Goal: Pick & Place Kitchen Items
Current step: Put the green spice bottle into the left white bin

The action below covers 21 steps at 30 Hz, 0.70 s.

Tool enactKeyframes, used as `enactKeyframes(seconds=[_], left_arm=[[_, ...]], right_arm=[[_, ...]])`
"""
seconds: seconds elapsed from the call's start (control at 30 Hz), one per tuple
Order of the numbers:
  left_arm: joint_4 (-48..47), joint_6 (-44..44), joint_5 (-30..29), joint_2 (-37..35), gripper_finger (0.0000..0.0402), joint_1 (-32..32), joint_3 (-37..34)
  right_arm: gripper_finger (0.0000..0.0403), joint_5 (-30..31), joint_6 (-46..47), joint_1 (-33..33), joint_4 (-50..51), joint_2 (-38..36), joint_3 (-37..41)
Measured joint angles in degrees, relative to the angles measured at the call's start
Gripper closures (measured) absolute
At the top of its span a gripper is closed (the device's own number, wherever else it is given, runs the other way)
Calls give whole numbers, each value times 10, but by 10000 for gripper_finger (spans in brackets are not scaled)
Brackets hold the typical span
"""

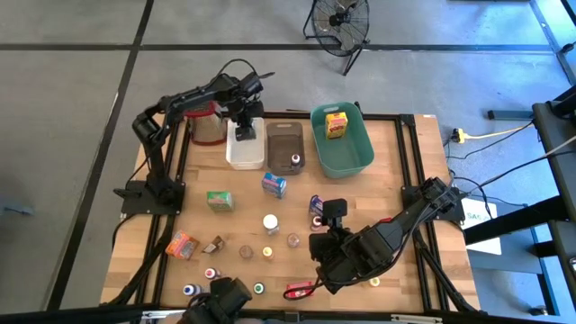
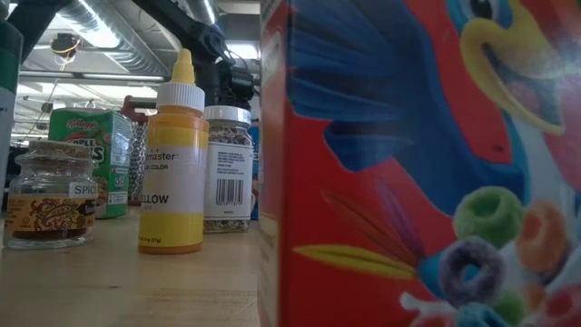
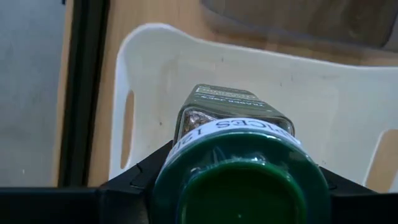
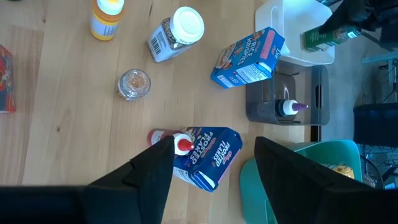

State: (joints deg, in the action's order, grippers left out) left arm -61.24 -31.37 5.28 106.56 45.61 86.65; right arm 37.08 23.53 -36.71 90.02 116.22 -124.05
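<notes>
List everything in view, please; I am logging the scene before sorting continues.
White bin, brown bin, teal bin: one each; far edge of table.
Yellow box: one; inside teal bin.
Small bottle: one; white, purple tip; inside brown bin.
Grater: one; steel, red handle; beside white bin.
Green box, blue box, orange box: one each; mid-table.
Blue carton: one; below right gripper.
Jars and bottles: several; mixed caps; table's near half.
Left gripper: shut on green-capped jar, above white bin.
Right gripper: open, above blue carton.

Far edge, left to right: grater (image 1: 206,123), white bin (image 1: 245,151), brown bin (image 1: 286,148), teal bin (image 1: 342,142). Small bottle (image 1: 295,161) in the brown bin, box (image 1: 336,124) in the teal. Jars and cartons scattered mid-table and near edge.
</notes>
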Motion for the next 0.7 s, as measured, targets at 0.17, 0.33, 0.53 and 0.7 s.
enactKeyframes(seconds=[0.17, 0.33, 0.53, 0.7], left_arm=[[4, -20, -2, 0, 197, -5, 0], [19, -25, -4, 0, 196, -8, 0], [34, -25, -4, 0, 195, -16, 0], [41, -24, -9, 13, 196, -17, 0]], right_arm=[[178, -2, 0, 0, 0, 0, 0], [178, -2, 0, 0, 0, 0, 0], [178, -2, 0, 0, 0, 0, 0], [178, -2, 0, 0, 0, 0, 0]])
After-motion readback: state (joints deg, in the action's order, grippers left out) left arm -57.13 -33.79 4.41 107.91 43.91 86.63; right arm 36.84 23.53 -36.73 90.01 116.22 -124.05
